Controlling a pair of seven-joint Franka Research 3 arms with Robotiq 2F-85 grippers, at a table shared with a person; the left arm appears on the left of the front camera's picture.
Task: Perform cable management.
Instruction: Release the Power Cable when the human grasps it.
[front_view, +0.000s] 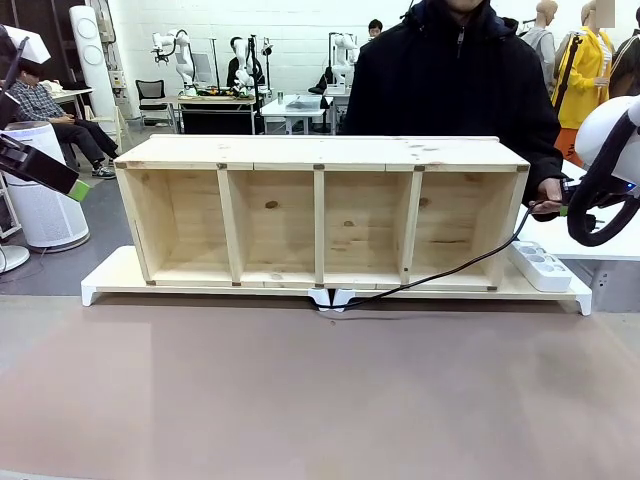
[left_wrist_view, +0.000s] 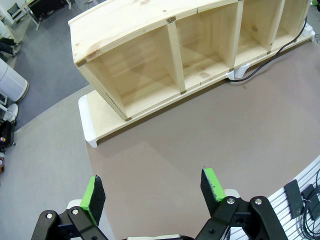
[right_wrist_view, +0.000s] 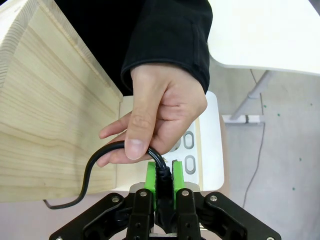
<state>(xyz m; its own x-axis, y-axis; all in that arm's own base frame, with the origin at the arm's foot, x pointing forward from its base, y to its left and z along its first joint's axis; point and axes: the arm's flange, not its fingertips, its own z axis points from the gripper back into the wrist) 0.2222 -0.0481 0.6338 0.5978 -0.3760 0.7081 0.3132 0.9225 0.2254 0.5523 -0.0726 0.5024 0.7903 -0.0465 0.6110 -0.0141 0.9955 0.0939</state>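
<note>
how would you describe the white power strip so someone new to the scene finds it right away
Start at the long pale wooden shelf unit with four open compartments, standing on a flat pale wooden base board. On that board past the shelf's right end lies the white multi-socket power strip, just below the person's hand. Unlike the thin black cable running beside it, it is a chunky white block with rounded socket holes.

Front camera faces far across the table (front_view: 320, 400); left wrist looks down from high, right wrist close; all share the wooden shelf (front_view: 320, 210).
</note>
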